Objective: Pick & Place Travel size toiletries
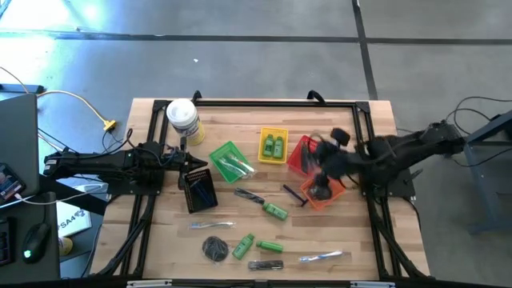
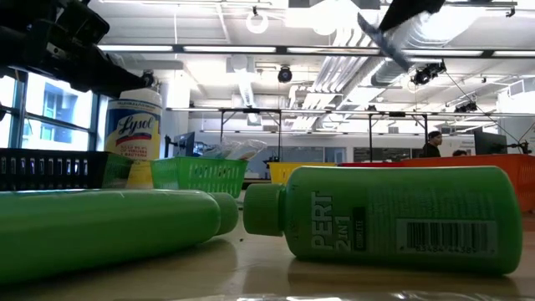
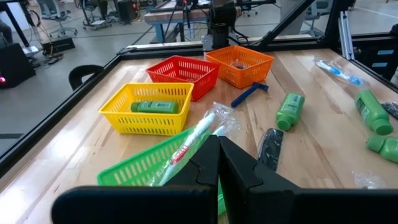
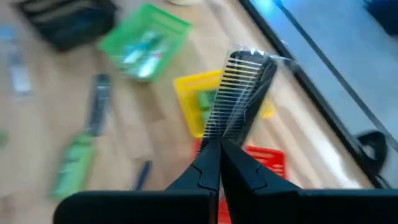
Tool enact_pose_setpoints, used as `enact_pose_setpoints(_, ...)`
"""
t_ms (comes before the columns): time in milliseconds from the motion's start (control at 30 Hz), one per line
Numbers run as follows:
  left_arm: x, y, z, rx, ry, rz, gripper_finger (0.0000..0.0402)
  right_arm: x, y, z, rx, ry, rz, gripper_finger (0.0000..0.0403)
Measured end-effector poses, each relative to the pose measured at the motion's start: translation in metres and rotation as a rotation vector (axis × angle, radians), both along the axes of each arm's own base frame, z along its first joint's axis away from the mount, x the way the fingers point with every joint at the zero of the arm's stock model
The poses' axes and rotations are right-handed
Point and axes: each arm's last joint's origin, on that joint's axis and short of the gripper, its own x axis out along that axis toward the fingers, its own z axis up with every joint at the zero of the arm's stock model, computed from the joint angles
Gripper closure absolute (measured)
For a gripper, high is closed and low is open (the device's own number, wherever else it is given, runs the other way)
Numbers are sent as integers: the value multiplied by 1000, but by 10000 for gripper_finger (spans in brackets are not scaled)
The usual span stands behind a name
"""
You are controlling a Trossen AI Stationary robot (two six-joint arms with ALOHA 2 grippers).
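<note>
Travel size toiletries lie scattered on the wooden table: green bottles (image 1: pixel 276 210) (image 1: pixel 243 246), a dark disc (image 1: pixel 214 249), a blue-handled razor (image 1: pixel 294 194), a dark comb (image 1: pixel 250 195) and clear-wrapped pieces (image 1: pixel 320 257). My right gripper (image 4: pixel 219 144) hangs above the red basket (image 1: pixel 302 154) and yellow basket (image 1: pixel 273 145), shut on a black comb in a clear wrapper (image 4: pixel 242 93). My left gripper (image 3: pixel 219 146) waits shut at the table's left, just left of the green basket (image 3: pixel 143 165), with nothing in it. My right gripper pinches one end of the wrapped black comb (image 4: pixel 217 134) between its two fingers. The comb runs on past the fingertips in line with them, slanting down, lifted clear of the table and the baskets.
A black basket (image 1: pixel 198 190) and an orange basket (image 1: pixel 324 192) stand on the table too. A white-lidded Lysol jar (image 1: pixel 183 118) stands at the far left. The yellow basket holds green bottles (image 3: pixel 154 107); the green one holds wrapped pieces (image 3: pixel 199 134). A black frame rims the table.
</note>
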Motion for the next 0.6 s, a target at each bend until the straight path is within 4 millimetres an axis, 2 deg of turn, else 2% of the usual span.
enact_pose_setpoints(300, 0, 0, -1, 20, 10, -3, 402, 22, -55, -17, -45, 194, -38, 399)
enact_pose_setpoints(467, 0, 0, -1, 19, 12, -3, 402, 28, -73, -24, -38, 238, -91, 399)
enact_pose_setpoints(600, 0, 0, -1, 18, 12, -3, 402, 32, -81, -31, 46, 256, -123, 399)
